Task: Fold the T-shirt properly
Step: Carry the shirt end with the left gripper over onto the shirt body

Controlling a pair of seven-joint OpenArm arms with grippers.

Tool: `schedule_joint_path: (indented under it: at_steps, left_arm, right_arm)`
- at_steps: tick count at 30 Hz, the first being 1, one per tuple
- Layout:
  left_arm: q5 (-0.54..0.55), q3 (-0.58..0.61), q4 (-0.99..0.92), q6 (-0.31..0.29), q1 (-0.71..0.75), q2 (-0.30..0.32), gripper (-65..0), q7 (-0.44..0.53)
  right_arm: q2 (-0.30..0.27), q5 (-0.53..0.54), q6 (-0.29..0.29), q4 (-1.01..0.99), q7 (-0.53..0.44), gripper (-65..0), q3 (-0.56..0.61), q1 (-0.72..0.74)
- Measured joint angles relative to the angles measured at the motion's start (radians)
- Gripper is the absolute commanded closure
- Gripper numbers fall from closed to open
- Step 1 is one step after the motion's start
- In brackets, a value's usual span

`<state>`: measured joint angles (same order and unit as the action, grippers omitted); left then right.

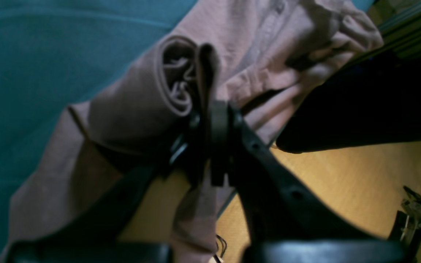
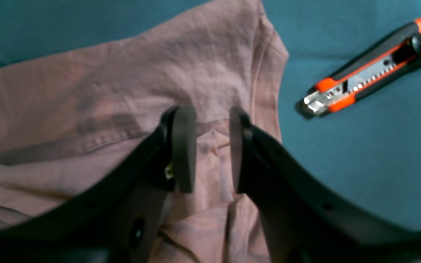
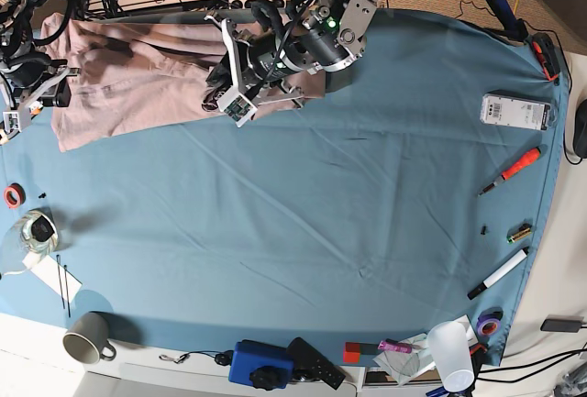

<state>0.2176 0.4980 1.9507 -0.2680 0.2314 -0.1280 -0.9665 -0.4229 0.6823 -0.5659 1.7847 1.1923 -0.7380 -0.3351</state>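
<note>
Left gripper (image 1: 219,146) pinched shut on T-shirt (image 3: 138,81) edge. Right gripper (image 2: 212,149) half open, empty, directly over shirt hem; shirt's length runs between both arms.

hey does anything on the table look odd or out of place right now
Yes. The T-shirt lies bunched at the far edge of the blue cloth, part of it seemingly spilling over the edge. An orange box cutter lies right beside the shirt's sleeve, an odd thing next to a folding job.
</note>
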Motion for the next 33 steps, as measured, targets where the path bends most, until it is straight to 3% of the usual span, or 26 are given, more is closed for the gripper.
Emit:
schedule_joint_path:
  at_steps: [2, 5, 9, 12, 15, 19, 23, 33]
  left_arm:
    - [0.002, 0.0, 0.0, -0.053, 0.0, 0.0, -15.2, 0.034]
    - [-0.004, 0.002, 0.0, -0.054, 0.0, 0.0, -31.6, 0.082]
    - [-0.056, 0.002, 0.0, -0.012, 0.0, 0.0, -33.9, 0.088]
    - [-0.118, 0.002, 0.0, -0.012, 0.0, 0.001, -33.9, 0.087]
    - [-0.182, 0.002, 0.027, 0.06, 0.0, -0.001, -29.6, 0.039]
    - [-0.326, 0.002, 0.068, 0.172, -0.003, -0.002, -12.1, -0.034]
    - [-0.314, 0.002, 0.058, 0.175, 0.003, -0.003, -0.3, -0.062]
    - [-0.288, -0.002, -0.058, 0.09, 0.012, 0.005, 0.0, -0.062]
  right_arm:
    - [0.0, -0.001, 0.0, 0.0, 0.0, -16.4, 0.0, 0.0]
    - [0.0, -0.001, 0.0, 0.0, 0.0, -16.4, 0.0, 0.0]
    - [0.0, -0.001, 0.0, 0.0, 0.0, -16.4, 0.0, 0.0]
    - [0.0, -0.001, 0.0, 0.0, 0.0, -16.4, 0.0, 0.0]
    - [0.0, 0.0, 0.0, 0.0, -0.004, -16.4, 0.0, 0.0]
    - [0.0, -0.001, 0.0, 0.0, -0.003, -16.4, 0.0, 0.0]
    - [0.0, -0.001, 0.0, 0.0, -0.004, -16.4, 0.0, 0.0]
    - [0.0, 0.0, 0.0, 0.0, -0.003, -16.4, 0.0, 0.0]
